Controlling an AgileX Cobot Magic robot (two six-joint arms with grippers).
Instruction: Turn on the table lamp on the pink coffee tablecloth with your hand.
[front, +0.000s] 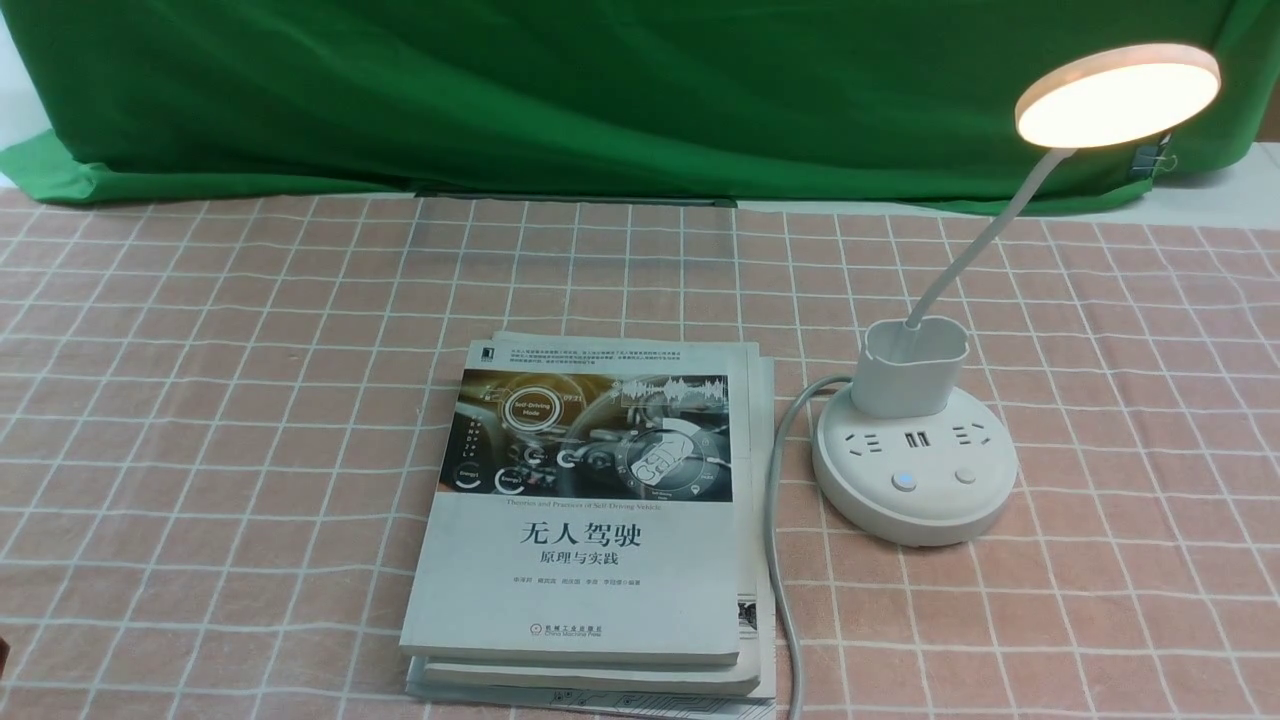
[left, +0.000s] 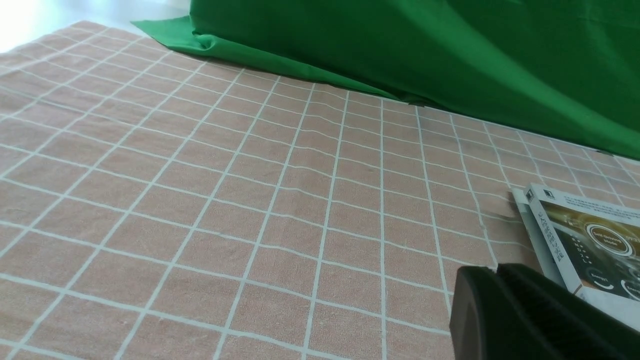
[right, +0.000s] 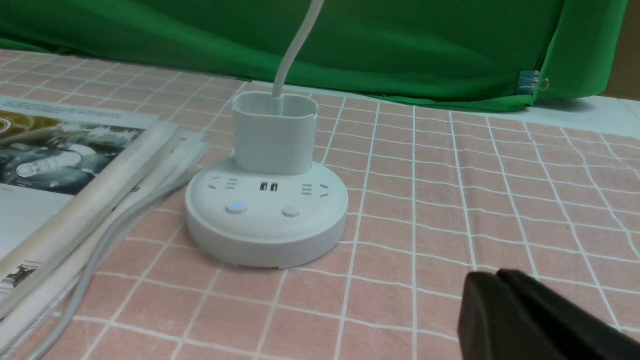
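White table lamp (front: 915, 470), lit, on the pink coffee tablecloth (front: 250, 400); its rigid, light base likely slides, so press a button straight down; both grippers, left (left: 497, 272) and right (right: 500, 277), look clenched.

Left arm: absent from the front view; only its own wrist view shows it. Black, matt, blunt-tipped left pincer (left: 492, 272): two fingers lying side by side, faces pressed together with only a thin seam between them, nothing gripped. It hangs low above the bench, apart from it.

Right arm: likewise absent from the front view. Black, matt, blunt-tipped right pincer (right: 497, 277): two fingers closed flat against each other, a narrow seam marking the join, nothing gripped. It sits low over the bench, clear of the surface.

Wrists, forearms and cables: outside every view, so their pose cannot be told.
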